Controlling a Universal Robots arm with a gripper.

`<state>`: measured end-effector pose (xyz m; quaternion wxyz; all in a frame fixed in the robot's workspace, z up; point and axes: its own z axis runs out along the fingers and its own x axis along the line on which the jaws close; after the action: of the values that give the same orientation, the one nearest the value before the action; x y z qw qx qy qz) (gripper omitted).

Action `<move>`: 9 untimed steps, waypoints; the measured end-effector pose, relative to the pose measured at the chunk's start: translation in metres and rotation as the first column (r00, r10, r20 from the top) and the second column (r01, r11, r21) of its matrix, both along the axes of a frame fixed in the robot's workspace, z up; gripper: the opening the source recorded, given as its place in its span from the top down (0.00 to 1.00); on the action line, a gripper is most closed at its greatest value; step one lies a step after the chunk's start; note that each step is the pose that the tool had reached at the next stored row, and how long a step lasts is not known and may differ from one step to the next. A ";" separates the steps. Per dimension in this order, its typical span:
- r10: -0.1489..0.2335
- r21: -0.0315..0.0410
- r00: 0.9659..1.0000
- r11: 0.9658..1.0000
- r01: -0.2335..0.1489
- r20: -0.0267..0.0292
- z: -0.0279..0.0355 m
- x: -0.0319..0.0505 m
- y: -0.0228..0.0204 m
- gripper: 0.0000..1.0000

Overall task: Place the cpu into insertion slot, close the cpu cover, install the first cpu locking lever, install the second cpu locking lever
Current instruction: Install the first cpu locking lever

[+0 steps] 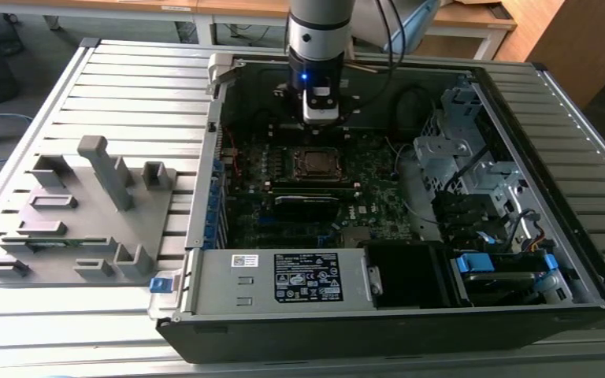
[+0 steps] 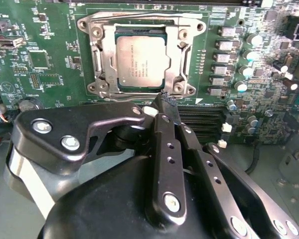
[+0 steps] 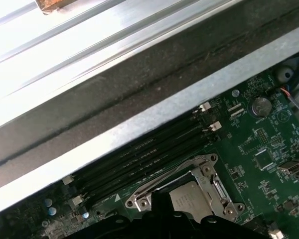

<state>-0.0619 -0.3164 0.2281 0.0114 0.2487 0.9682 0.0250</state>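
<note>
Second wrist view, cpu (image 2: 140, 60) seated, cover (image 2: 142, 27) closed

open computer case (image 1: 554, 260) on slatted table (image 1: 124, 87) | grey fixture tray (image 1: 82, 228) beside it, exterior view's left | labelled power supply (image 1: 281, 279) | memory slots (image 3: 149, 154), apparently empty

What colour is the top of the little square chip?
The cpu has a dull silvery-grey top, best seen in the second wrist view.

grey-silver cpu (image 2: 140, 60) lies flat in the insertion slot (image 2: 105, 62).
</note>
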 end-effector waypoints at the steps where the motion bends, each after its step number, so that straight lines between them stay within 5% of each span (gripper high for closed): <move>1: 0.005 0.000 1.000 1.000 -0.005 0.000 -0.0003 0.0013 0.0000 0.89; 9: 0.068 0.000 0.998 0.998 -0.068 0.000 -0.0028 0.0081 0.0000 0.89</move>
<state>-0.0538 -0.3164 0.2252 0.0105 0.2157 0.9761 0.0252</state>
